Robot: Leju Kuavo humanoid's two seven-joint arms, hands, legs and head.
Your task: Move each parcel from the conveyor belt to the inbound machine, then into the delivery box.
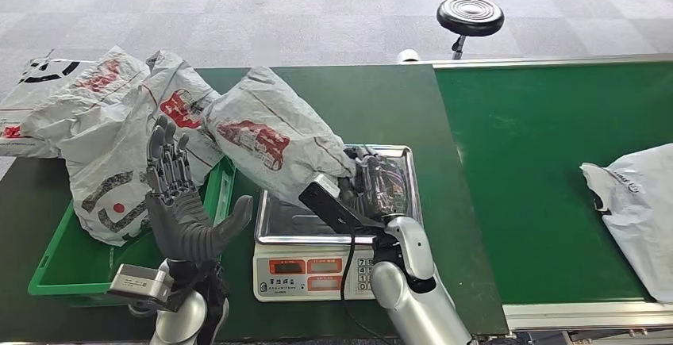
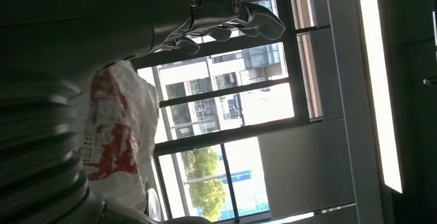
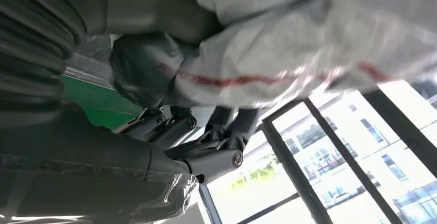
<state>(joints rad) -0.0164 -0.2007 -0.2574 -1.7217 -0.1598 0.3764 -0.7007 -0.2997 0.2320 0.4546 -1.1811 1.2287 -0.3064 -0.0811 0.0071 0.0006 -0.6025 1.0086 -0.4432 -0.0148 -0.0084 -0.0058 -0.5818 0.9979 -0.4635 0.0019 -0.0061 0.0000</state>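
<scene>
My right hand (image 1: 367,182) is open against the lower end of a grey parcel (image 1: 274,135) with red print, above the steel pan of the scale (image 1: 401,202). The parcel slants up and left toward the green crate (image 1: 67,266). In the right wrist view the parcel (image 3: 288,44) lies against my fingers (image 3: 206,131). My left hand (image 1: 184,210) is raised in front of the crate, fingers up and spread, holding nothing. In the left wrist view its fingers (image 2: 232,18) stand apart beside a parcel (image 2: 116,141). Another grey parcel (image 1: 635,202) lies on the conveyor belt (image 1: 532,162) at the right.
Several grey parcels (image 1: 111,123) are heaped in and over the green crate at the left. The scale's display panel (image 1: 309,270) faces me. A black round stool (image 1: 470,16) stands on the carpet behind the belt.
</scene>
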